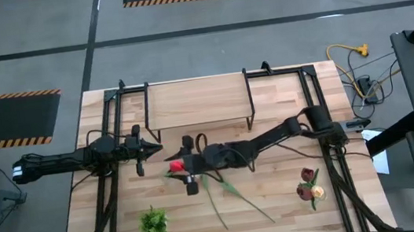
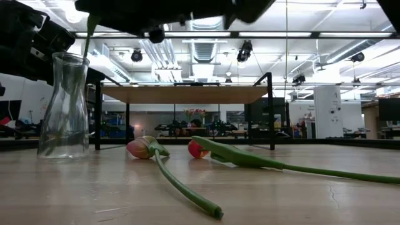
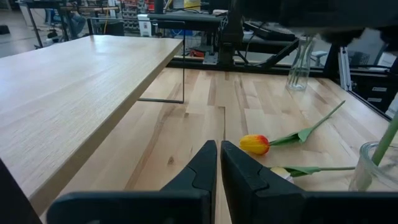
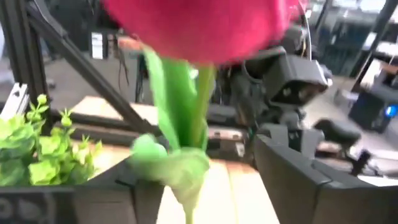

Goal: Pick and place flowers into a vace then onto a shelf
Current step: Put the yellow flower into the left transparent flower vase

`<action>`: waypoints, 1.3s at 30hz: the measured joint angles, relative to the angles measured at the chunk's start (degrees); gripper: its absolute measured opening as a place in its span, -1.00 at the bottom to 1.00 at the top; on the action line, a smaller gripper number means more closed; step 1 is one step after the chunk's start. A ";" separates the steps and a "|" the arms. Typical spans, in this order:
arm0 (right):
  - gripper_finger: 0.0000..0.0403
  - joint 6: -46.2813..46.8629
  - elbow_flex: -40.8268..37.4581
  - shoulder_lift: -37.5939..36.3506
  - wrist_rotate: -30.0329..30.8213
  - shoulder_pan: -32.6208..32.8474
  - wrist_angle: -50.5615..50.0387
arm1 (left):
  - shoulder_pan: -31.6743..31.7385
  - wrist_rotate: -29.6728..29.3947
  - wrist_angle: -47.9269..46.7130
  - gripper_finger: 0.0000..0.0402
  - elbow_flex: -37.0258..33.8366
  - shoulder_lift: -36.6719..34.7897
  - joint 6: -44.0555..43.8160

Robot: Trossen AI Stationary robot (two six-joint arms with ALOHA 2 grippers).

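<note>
A clear glass vase [image 2: 62, 106] stands on the table; it also shows in the left wrist view [image 3: 373, 171]. A red tulip [image 1: 175, 167] stands with its green stem [image 2: 88, 34] running down into the vase. My right gripper [image 1: 189, 167] is open above the vase, and the stem passes between its fingers [image 4: 208, 180]. My left gripper [image 1: 152, 146] is shut and empty, in front of the light-wood shelf [image 1: 197, 101]. Two more tulips [image 1: 229, 196] lie flat on the table; their heads show in the low view [image 2: 140, 148]. My right gripper stands open around the red tulip's stem just below the head [image 4: 180, 155]. The stem lies close by one finger [image 4: 140, 193] and well apart from the other [image 4: 292, 180]. I cannot tell whether it touches.
A leafy green tuft [image 1: 154, 223] lies near the table's front left. Several tulips with maroon and cream heads [image 1: 309, 185] stand in a glass vase at the front right. The shelf's black legs [image 1: 251, 99] stand behind the grippers. A second glass vessel [image 3: 298, 62] shows far off in the left wrist view.
</note>
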 joint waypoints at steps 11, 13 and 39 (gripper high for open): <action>0.46 5.13 0.00 -11.96 -0.29 0.58 -22.75 | 0.00 -0.01 -0.02 -0.97 0.00 0.02 -0.01; 0.49 5.15 -0.02 -13.82 -0.32 0.73 -25.02 | -0.02 0.01 -0.02 -0.97 0.00 0.02 0.00; 0.39 25.75 0.00 -31.77 -0.29 8.22 -52.23 | 0.00 0.00 -0.02 -0.97 0.00 0.02 0.01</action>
